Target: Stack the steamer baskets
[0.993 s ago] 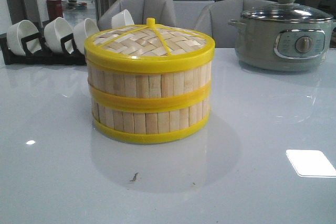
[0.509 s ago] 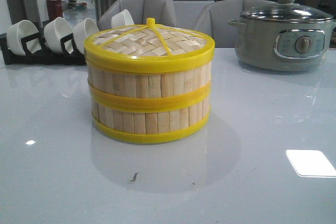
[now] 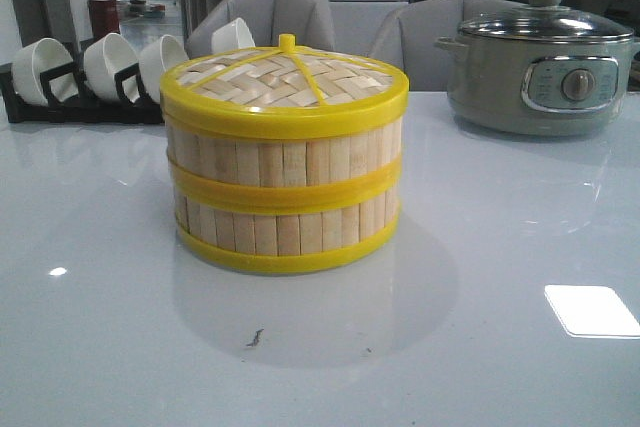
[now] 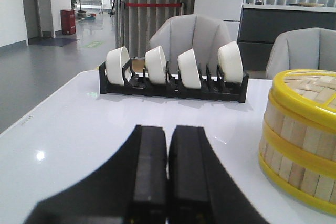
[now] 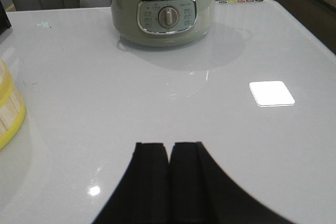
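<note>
Two steamer baskets stand stacked one on the other in the middle of the white table: the upper basket point(image 3: 285, 159) on the lower basket point(image 3: 285, 230), with the woven yellow-rimmed lid point(image 3: 285, 82) on top. The stack also shows at the edge of the left wrist view point(image 4: 302, 135), and a bit of its lower basket shows in the right wrist view point(image 5: 8, 111). My left gripper point(image 4: 167, 132) is shut and empty, apart from the stack, over the table. My right gripper point(image 5: 168, 148) is shut and empty, apart from the stack. Neither gripper shows in the front view.
A grey-green electric pot point(image 3: 540, 62) with a glass lid stands at the back right, also in the right wrist view point(image 5: 165, 6). A black rack with several white bowls point(image 3: 90, 72) stands at the back left, also in the left wrist view point(image 4: 173, 72). Grey chairs stand behind the table.
</note>
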You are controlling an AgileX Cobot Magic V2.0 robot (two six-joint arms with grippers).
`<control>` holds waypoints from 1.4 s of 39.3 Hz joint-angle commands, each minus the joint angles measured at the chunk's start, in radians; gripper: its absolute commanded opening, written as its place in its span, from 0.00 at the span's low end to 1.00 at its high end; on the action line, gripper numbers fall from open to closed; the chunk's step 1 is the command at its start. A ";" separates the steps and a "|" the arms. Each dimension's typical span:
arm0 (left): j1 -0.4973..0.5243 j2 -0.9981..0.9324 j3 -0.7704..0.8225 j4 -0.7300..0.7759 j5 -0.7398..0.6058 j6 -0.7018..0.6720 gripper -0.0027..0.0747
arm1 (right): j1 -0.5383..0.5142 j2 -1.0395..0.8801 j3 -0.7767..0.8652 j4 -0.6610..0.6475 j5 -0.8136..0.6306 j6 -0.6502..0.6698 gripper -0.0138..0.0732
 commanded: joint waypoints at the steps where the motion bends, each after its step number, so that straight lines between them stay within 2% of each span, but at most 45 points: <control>1: 0.003 -0.015 0.002 -0.016 -0.117 -0.002 0.15 | -0.007 0.005 -0.026 -0.001 -0.081 0.000 0.21; 27: 0.003 -0.013 0.001 -0.029 -0.091 0.000 0.15 | -0.007 0.005 -0.026 -0.001 -0.081 0.000 0.21; 33: 0.017 -0.013 0.001 -0.032 -0.090 0.052 0.15 | -0.007 0.005 -0.026 -0.001 -0.081 0.000 0.21; 55: 0.039 -0.013 0.001 -0.010 -0.090 0.070 0.14 | -0.007 0.005 -0.026 -0.001 -0.081 0.000 0.21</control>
